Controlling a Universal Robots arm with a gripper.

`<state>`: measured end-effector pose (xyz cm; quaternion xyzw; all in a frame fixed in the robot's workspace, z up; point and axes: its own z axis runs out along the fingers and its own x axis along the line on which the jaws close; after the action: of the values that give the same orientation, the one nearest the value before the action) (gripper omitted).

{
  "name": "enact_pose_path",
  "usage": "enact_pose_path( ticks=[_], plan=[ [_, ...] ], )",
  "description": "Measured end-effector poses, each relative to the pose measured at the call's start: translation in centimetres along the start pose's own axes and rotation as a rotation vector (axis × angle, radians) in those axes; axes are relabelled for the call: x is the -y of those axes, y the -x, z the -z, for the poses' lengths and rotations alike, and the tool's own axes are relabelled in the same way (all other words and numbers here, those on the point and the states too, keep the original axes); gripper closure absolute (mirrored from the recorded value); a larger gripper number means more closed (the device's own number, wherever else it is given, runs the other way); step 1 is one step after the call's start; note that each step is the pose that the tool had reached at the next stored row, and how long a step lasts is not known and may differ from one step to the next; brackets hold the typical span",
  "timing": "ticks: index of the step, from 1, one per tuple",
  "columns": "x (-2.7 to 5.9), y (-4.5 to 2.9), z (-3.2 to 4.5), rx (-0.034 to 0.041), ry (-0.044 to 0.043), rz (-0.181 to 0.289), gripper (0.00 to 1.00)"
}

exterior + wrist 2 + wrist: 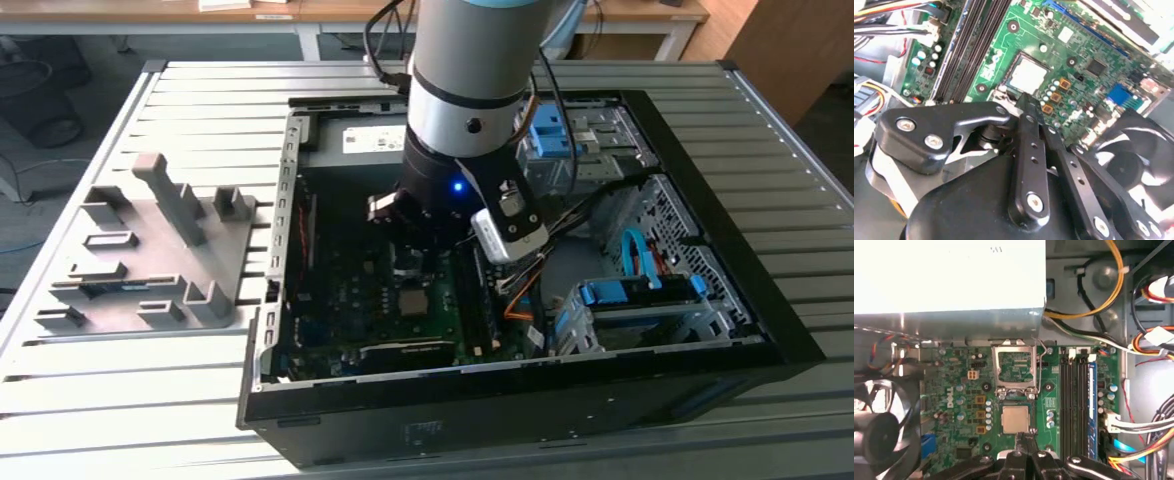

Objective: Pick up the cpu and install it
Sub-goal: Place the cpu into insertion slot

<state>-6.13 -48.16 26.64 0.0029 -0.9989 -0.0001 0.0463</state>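
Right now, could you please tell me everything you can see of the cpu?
The cpu is a small flat square with a dull silver-tan metal face. It lies level on the green motherboard, beside the raised load frame. The shut pincer has its tips at one edge; contact cannot be told.

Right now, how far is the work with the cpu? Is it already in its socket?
Done: the cpu lies flat in the socket. In hand: nothing; the gripper is shut and empty, close by the cpu's edge. Left: the metal frame of the socket stands open, not yet closed over it.
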Motion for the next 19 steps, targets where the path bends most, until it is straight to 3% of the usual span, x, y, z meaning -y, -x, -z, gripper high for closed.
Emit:
enact_pose_path(
  ticks=[4,5,9,10,19],
  plan=[
    [0.0,0.0,0.02,0.0003,0.0001,0.0,0.9],
    [0.01,-0.01,0.01,0.0048,0.0,0.0,0.9],
    [0.01,-0.05,-0.04,0.0714,-0.0004,0.0,0.9],
    [0.0,-0.05,-0.05,0.0778,-0.0002,0.0,0.9],
    [0.0,-0.05,-0.04,0.0847,-0.0005,0.0,0.9]
  ],
)
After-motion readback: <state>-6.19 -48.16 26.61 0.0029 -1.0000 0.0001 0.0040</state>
